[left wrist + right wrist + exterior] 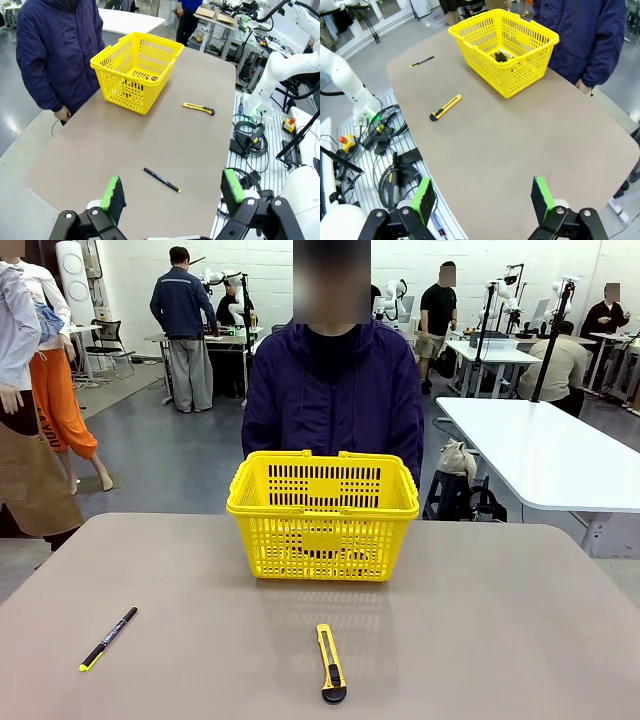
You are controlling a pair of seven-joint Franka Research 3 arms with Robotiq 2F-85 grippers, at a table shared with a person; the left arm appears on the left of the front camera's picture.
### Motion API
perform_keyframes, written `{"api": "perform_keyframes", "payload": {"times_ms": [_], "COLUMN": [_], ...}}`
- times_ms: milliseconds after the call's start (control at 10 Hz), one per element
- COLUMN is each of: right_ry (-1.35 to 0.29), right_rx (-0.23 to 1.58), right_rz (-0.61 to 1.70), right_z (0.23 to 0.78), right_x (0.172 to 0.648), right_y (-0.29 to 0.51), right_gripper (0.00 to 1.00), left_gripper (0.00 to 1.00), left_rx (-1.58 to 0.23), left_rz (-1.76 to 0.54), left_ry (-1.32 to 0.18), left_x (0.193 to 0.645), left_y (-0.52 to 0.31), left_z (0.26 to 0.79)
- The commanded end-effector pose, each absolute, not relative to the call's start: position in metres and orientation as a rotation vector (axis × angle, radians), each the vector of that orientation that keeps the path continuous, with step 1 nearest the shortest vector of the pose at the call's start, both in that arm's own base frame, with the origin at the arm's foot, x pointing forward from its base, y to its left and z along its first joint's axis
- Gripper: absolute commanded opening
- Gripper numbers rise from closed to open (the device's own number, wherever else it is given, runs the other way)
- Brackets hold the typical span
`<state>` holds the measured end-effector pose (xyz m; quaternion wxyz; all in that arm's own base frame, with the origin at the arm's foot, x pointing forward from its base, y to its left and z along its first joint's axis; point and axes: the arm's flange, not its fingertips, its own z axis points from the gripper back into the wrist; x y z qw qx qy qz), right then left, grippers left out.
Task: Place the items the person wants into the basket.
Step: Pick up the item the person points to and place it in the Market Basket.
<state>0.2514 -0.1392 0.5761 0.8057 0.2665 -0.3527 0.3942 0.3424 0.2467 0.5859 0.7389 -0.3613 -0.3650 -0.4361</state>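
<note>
Workshop hall behind, with white tables and other people; up front a matt brown bench (500,640) with rounded corners carries the work.

Near left of the bench: slim black pen with yellow tip (108,638), lying diagonally, well apart from everything else. Near centre: yellow utility knife with black end (330,663), black end toward the robot's side, lying roughly in line with the basket. Far centre: bright yellow plastic shopping basket with slotted mesh sides (322,530), upright, handles folded down on the rim. Dark items lie on its floor, seen in the right wrist view (500,56); which items they are cannot be told. Person in a dark navy zip jacket (332,400) stands just behind the basket at the far edge.

Left tool (172,195): green pads spread wide, nothing between them, held above the near bench edge. Right tool (483,197): likewise spread wide and empty, above the bench's right edge.
</note>
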Motion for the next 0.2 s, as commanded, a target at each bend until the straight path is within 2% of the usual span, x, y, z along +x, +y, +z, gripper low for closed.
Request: {"api": "perform_keyframes", "payload": {"times_ms": [0,100], "right_ry": [-0.773,-0.773], "right_rx": [0.587,0.587], "right_rz": [0.852,0.852], "right_z": [0.5762,0.5762], "right_x": [0.2526,0.2526], "right_y": [-0.1382,-0.1382], "right_gripper": [1.00,1.00], "left_gripper": [1.00,1.00], "left_rx": [-0.796,-0.796], "left_rz": [-0.975,-0.975], "left_ry": [-0.824,-0.824], "left_x": [0.3413,0.3413], "left_y": [0.2484,0.2484], "left_z": [0.5849,0.5849]}}
